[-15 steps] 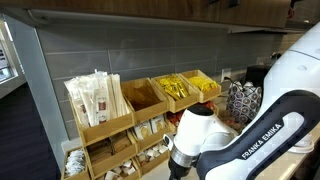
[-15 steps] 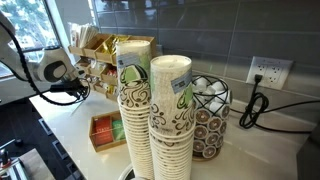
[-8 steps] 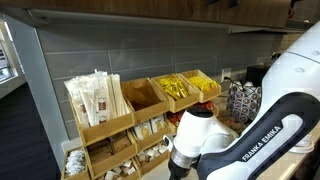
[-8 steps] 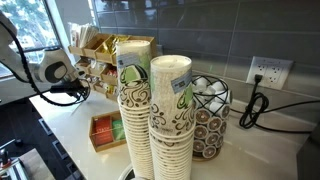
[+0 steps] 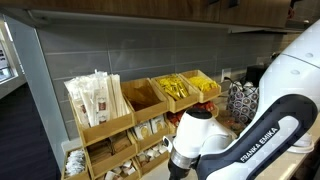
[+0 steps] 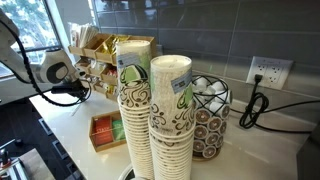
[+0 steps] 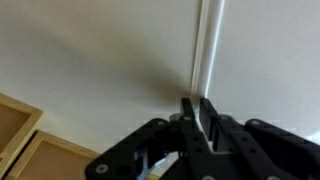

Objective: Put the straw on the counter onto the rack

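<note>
Straw (image 7: 208, 45). Shows only in the wrist view: white and thin, running straight from the top edge down into the jaws, over the pale surface (image 7: 100, 50). Cannot tell whether resting on it or raised just off it. Light wooden edge (image 7: 20, 140) in the lower corner of that view, apart from the straw.

Same surface in an exterior view (image 6: 70, 120), pale beige, carrying everything. White Franka arm (image 5: 250, 135) across the lower corner in front of the rack (image 5: 125, 110); in an exterior view (image 6: 48, 72) reaching low just beside the rack (image 6: 100, 45). Rack of light wood against the grey tiled wall, tiered with slanted bins: wrapped straws (image 5: 95, 98) upright in one top bin, yellow packets (image 5: 180, 88) further along. Two tall stacks of paper cups (image 6: 150, 110) nearest the camera, wire basket of pods (image 6: 212, 110) just beside them, small low wooden tray (image 6: 103, 130) of packets on their other side. Jaws slightly open around the straw's near end, close on either side.
</note>
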Tool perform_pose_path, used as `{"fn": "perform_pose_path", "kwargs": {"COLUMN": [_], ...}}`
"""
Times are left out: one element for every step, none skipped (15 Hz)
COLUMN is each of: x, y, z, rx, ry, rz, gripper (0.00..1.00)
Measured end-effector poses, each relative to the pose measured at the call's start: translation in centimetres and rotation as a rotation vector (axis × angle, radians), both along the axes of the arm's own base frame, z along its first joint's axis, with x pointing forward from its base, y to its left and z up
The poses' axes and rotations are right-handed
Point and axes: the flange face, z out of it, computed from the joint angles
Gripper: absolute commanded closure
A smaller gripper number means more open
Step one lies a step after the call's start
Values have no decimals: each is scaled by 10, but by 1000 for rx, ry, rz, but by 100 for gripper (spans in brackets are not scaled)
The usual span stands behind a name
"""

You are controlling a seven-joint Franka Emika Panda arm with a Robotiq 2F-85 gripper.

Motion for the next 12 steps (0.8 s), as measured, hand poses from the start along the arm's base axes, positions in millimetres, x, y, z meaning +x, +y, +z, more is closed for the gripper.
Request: {"fn": "perform_pose_path", "kwargs": {"x": [1,2,2,2,2,2,2,3,3,3,3,3], "y": [0,1,1,1,1,1,1,1,1,1,1,1], "z": [0,0,-1,-1,-1,-1,-1,-1,-1,0,0,0], "rx": [1,2,2,2,3,3,3,3,3,3,4,4], "ry": [-1,-1,0,-1,0,-1,-1,-1,-1,-2,-2,-2], "rz": [0,0,0,0,0,0,0,0,0,0,0,0], "gripper": [62,64,67,65,67,67,68,67,68,67,67,66]}}
